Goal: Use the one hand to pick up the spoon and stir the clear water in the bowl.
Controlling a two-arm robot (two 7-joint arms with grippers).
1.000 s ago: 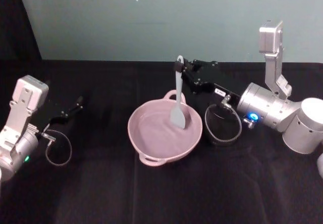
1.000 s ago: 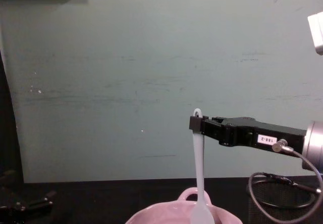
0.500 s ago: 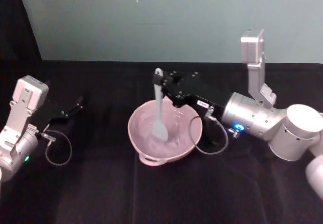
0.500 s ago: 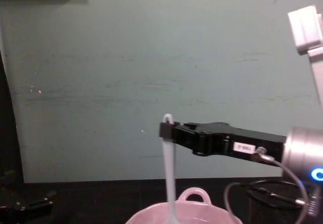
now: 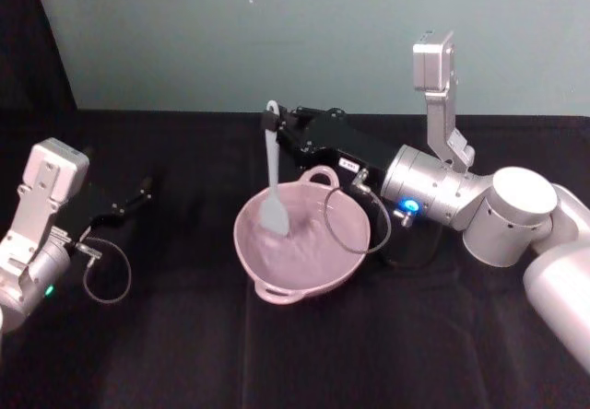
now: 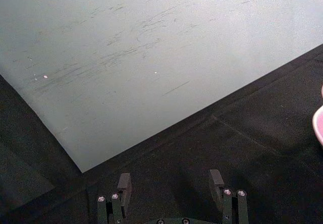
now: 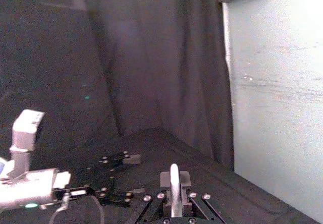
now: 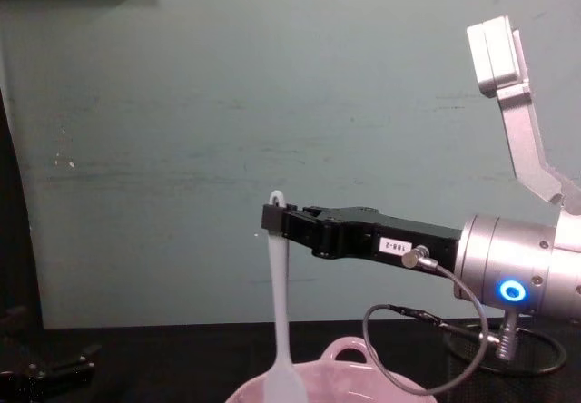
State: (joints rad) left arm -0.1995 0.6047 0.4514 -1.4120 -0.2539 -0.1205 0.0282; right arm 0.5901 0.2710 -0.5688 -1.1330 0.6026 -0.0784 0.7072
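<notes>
The left gripper lies parked on the black table well to the left of the bowl, where it was a second ago. In the left wrist view its fingers stand apart with nothing between them.

The spoon hangs upright with its blade down in the left part of the bowl, in the water, which barely shows. A second ago the blade was near the bowl's far right rim, and half a second ago near the middle, so it has swept leftward across the bowl.

The right gripper is clamped on the top of the spoon's handle, just under the hole. Its arm has followed the sweep and now reaches across above the bowl's far rim. Its grey cable now loops over the bowl's right side.
</notes>
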